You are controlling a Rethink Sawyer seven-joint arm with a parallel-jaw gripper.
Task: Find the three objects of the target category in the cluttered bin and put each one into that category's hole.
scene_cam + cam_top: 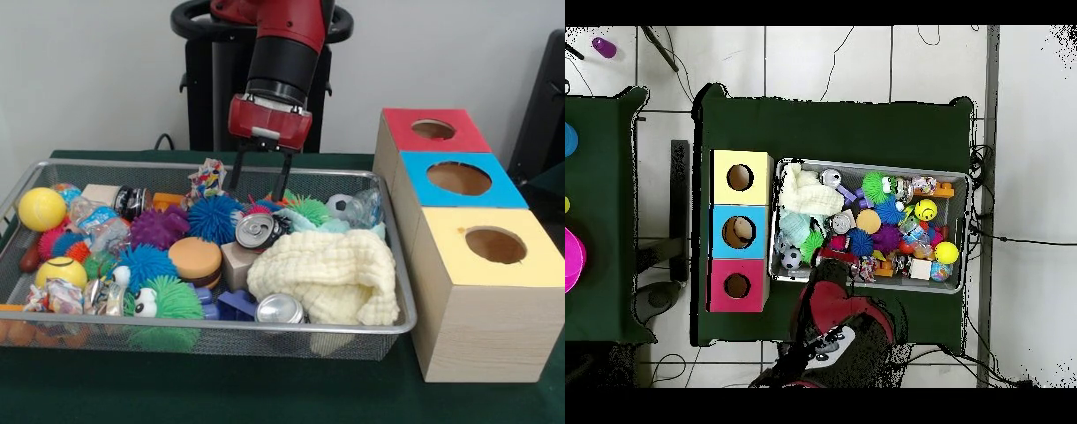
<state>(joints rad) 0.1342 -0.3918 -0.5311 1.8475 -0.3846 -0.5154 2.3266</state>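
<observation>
The cluttered bin (265, 328) is a wide wire-mesh tray heaped with toys; it also shows in the overhead view (865, 165). My gripper (259, 193) hangs over the bin's far middle, just above a blue spiky ball (212, 217) and a drink can (256, 230). It is open and holds nothing. No plush duck or tiger shows; any plush animals are hidden in the clutter. The red-surround hole (433, 129) is at the far end of the wooden box row right of the bin, and it also shows in the overhead view (737, 286).
A cream knitted cloth (327, 276) covers the bin's near right part, with a second can (280, 309) in front. A purple spiky ball (159, 227) and a yellow ball (41, 208) lie to the left. The blue hole (459, 178) and yellow hole (494, 245) are nearer boxes.
</observation>
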